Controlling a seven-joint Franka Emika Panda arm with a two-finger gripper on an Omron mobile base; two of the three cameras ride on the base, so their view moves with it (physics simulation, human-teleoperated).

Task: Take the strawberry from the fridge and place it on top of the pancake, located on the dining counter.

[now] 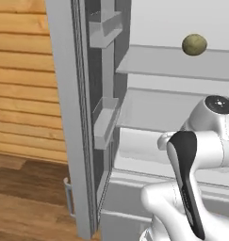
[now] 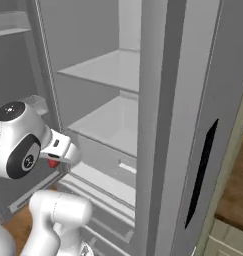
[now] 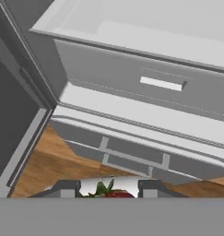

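The small dark-red strawberry with green leaves is seen pinched between the tips of the two-finger gripper, which is closed on it, just outside the tall light-grey fridge with white shelves, in front of its lower drawer. In the right base view a red speck shows under the white wrist. The berry is judged to be held by a narrow margin only; it could be squeezed out or dropped if the arm is swung fast. The open door could be struck during withdrawal. An olive-brown ball rests on an upper shelf.

Ball on upper fridge shelf, strawberry btwn fingertips.
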